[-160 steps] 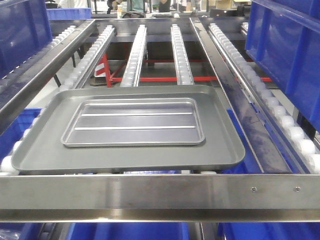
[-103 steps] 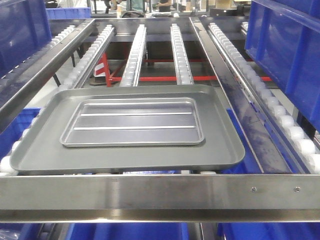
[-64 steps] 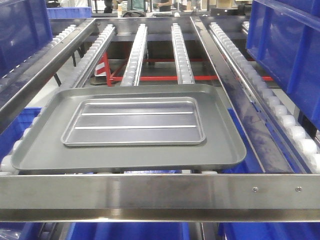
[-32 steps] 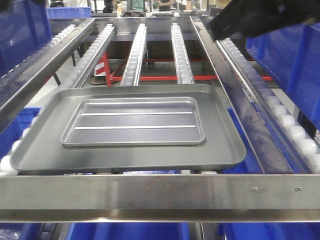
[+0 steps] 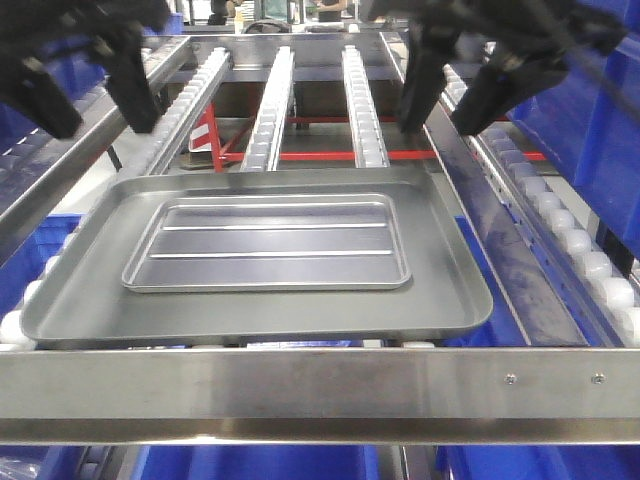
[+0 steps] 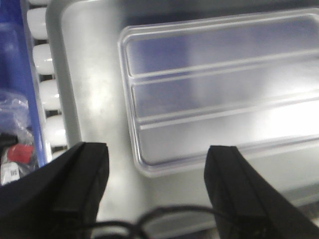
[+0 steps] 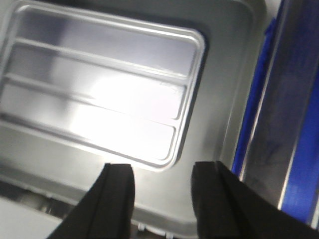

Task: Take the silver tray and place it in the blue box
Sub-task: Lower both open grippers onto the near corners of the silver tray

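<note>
- The silver tray (image 5: 265, 243) is seen lying flat inside a larger dark grey tray (image 5: 445, 290), its two lengthwise ridges running left to right. One tray of each kind is counted.
- The dark grey tray is carried on white rollers, just behind a steel crossbar (image 5: 300, 385).
- The left gripper (image 5: 88, 95) is held above the far left of the trays with its jaws spread wide; nothing is gripped or touched. In the left wrist view, the left end of the silver tray (image 6: 224, 89) is framed between the two dark fingers (image 6: 79, 184).
- The right gripper (image 5: 438, 120) is held above the far right, its jaws likewise parted wide and empty. In the right wrist view, the tray's right end (image 7: 94, 89) is seen beyond its fingers (image 7: 114, 199).
- Three roller tracks (image 5: 270, 100) are counted between the two side rails.
- The blue box (image 5: 575, 110) is set at the right of the lane, well apart from the tray; a second blue crate (image 5: 40, 60) is set at the left.
- A small label (image 6: 12, 172) is too blurred to be read.
</note>
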Action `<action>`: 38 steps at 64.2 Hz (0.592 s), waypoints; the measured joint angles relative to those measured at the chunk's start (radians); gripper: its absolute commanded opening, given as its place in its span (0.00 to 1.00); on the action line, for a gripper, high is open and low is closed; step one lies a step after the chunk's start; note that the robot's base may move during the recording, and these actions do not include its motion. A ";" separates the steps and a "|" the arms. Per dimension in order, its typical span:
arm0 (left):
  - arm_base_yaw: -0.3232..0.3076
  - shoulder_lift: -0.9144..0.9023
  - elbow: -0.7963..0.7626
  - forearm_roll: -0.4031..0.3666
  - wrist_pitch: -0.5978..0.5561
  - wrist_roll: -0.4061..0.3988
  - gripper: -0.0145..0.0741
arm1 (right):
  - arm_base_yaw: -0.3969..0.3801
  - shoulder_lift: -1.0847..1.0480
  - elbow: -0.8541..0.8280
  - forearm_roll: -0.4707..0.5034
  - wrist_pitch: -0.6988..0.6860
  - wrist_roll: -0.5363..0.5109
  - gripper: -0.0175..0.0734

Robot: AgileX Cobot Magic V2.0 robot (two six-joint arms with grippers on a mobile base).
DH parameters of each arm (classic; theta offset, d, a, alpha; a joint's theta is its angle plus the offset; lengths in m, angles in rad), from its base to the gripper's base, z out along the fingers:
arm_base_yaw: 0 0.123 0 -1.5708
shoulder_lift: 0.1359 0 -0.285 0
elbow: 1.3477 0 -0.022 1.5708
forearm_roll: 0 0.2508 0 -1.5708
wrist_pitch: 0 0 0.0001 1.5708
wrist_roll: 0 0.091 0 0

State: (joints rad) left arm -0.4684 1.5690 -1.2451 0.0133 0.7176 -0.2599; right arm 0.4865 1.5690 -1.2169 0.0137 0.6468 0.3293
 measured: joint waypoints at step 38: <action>0.034 0.305 -0.169 0.002 0.062 -0.051 0.54 | -0.002 0.367 -0.306 -0.130 0.169 0.136 0.62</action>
State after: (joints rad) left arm -0.4342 1.8744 -1.4139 0.0152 0.7800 -0.3110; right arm 0.4845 1.9358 -1.5229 -0.1165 0.8160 0.4650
